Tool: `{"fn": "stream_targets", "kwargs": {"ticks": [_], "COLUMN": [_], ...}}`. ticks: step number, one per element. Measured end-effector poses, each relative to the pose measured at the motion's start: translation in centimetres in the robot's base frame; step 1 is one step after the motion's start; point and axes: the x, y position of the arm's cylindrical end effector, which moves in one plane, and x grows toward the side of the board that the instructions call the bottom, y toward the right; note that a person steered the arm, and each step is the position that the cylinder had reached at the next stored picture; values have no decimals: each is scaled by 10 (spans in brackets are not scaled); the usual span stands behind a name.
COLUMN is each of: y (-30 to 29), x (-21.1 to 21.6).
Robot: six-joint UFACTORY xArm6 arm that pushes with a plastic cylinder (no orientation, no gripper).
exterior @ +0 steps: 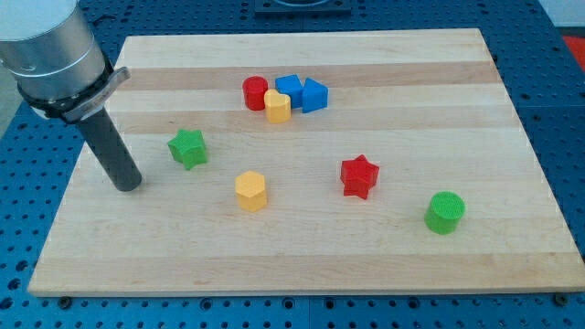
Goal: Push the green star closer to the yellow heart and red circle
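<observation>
The green star [187,148] lies on the wooden board at the view's left. The red circle [255,93] and the yellow heart [278,106] sit touching each other near the view's top centre. My tip [129,185] rests on the board to the left of the green star and slightly lower, with a small gap between them.
Two blue blocks [302,92] sit right of the yellow heart, touching it. A yellow hexagon [250,191], a red star [359,175] and a green cylinder [445,212] lie across the lower half. The board's left edge [73,183] is close to my tip.
</observation>
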Motion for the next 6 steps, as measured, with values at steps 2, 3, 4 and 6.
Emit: {"fn": "stream_targets", "kwargs": {"ticks": [2,3,4,6], "y": [15,34,48,52], "x": [-26,-48,-57,-15]}}
